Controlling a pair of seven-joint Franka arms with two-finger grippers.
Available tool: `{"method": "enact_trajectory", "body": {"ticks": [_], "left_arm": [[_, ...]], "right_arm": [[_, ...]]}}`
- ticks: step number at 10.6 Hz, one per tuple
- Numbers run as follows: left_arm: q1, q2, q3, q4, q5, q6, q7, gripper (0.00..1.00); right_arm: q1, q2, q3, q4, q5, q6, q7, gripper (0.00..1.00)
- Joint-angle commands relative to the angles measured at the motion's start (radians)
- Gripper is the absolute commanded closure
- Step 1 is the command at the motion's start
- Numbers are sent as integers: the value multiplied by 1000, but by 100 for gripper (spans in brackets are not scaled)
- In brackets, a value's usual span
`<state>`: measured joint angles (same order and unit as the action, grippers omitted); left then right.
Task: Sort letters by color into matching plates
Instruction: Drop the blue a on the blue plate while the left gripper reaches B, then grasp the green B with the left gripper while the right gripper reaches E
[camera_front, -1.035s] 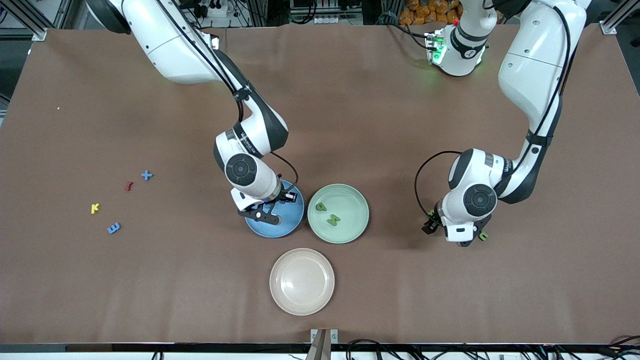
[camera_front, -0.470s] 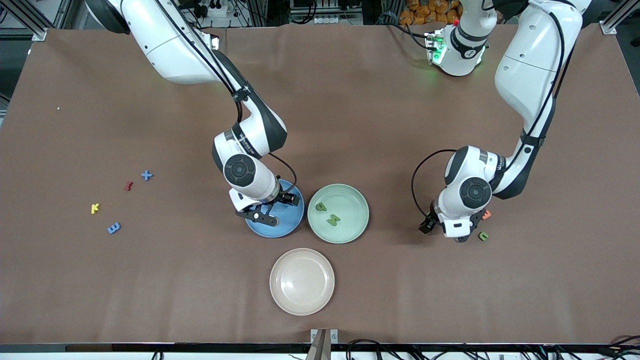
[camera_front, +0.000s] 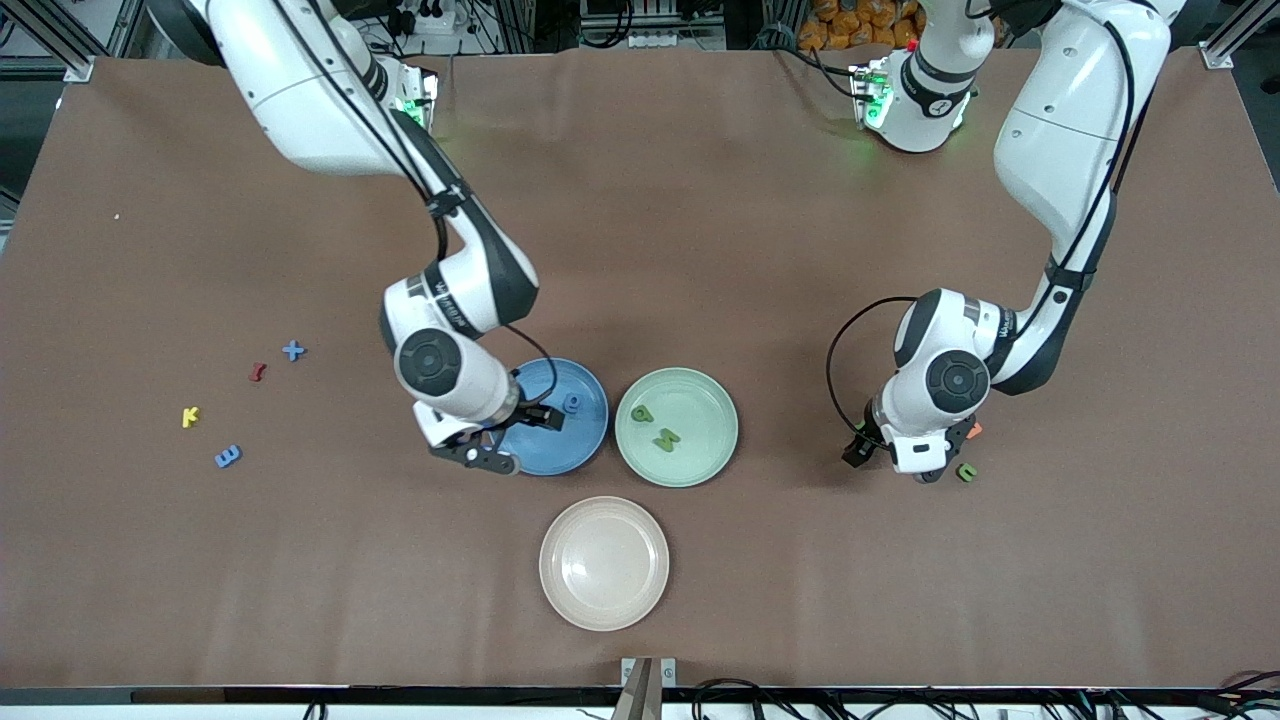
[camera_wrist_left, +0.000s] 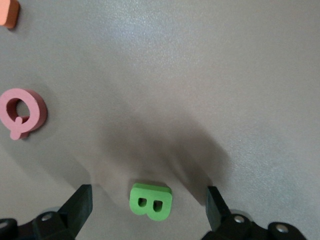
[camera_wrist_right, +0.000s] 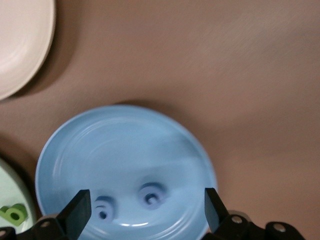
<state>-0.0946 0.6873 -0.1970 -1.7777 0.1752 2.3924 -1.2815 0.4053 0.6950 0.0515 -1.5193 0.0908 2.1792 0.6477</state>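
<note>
Both arms reach low toward the table, left claw (camera_wrist_left: 147, 210) and right claw (camera_wrist_right: 145, 212) spread wide, gripping nothing.

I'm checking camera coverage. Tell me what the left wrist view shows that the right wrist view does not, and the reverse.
Only the left wrist view: a green letter B on bare table between the open left claw, plus a pink Q and an orange letter.

Only the right wrist view: the blue plate holding two blue letters, the beige-pink plate, the green plate's edge, and the open right claw.

Both: the brown table.
</note>
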Motion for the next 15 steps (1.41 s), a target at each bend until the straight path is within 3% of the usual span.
{"method": "enact_trajectory", "body": {"ticks": [1,4,8,9,10,15], "left_arm": [[7,-23,-7,-35,-11,42,-13,0],[7,-28,-9,-55,-20,82,-18,0],[7,-37,-12,-88,-19,122,-18,0],[9,-38,-13,-88,-20,122,-19,17],[16,-43,-13,-88,-19,122,-18,99],[16,-43,-13,-81,-19,122,-16,100]], "right_arm": [[-84,-72,-1,-8,-28,-94,-72,0],[-173,-103,-13,-10,-69,-142,-123,0],[-243,-117,-102,-5,-77,-137,-128,0],[-259,-117,-119,-1,-75,-133,-128,0],[-272,-117,-131,7,-65,-130,-116,0],[-388,-167,-159,-47,-8,-53,-126,0]]}}
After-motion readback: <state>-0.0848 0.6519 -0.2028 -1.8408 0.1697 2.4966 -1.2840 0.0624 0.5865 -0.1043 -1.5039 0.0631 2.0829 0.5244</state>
